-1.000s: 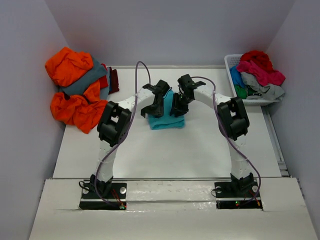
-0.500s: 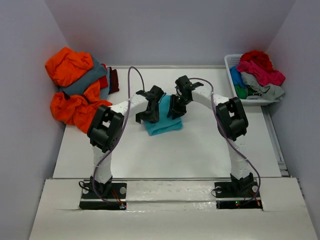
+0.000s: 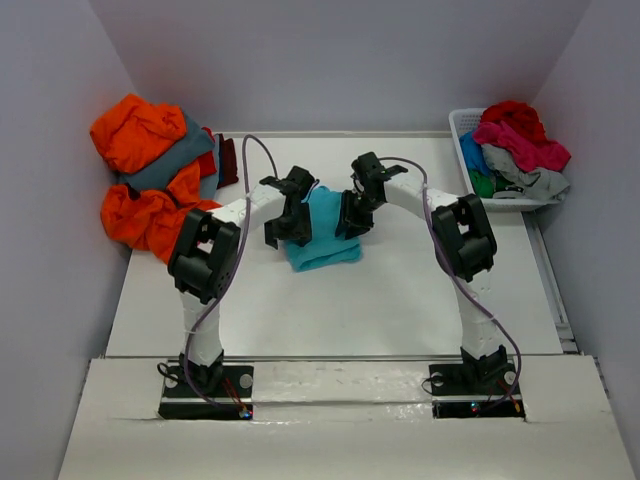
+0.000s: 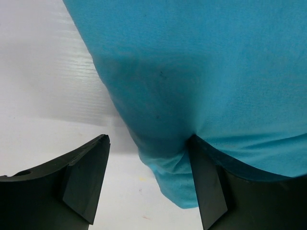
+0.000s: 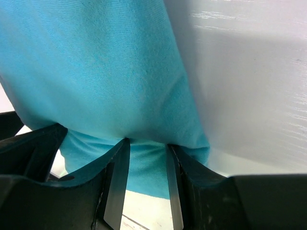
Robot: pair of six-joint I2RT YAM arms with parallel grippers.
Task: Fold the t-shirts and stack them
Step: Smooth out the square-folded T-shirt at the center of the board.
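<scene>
A folded turquoise t-shirt [image 3: 322,240] lies on the white table between my two grippers. My left gripper [image 3: 285,225] is open at its left edge. In the left wrist view the shirt [image 4: 192,57] hangs against the right finger [image 4: 206,187], and the gripper [image 4: 148,139] holds nothing. My right gripper [image 3: 350,215] is on the shirt's right edge. In the right wrist view the gripper [image 5: 147,142] has its jaws close together with bunched turquoise cloth [image 5: 96,72] between them.
A heap of orange [image 3: 140,130], slate grey [image 3: 165,165] and maroon [image 3: 228,160] shirts lies at the far left. The white slatted basket [image 3: 462,125] at the far right holds red [image 3: 515,115], pink [image 3: 520,145], light grey [image 3: 535,180] and green [image 3: 483,183] shirts.
The turquoise shirt has slid a little to the left. My left gripper has moved left to the shirt's edge. My right gripper has shifted slightly left with the cloth.
</scene>
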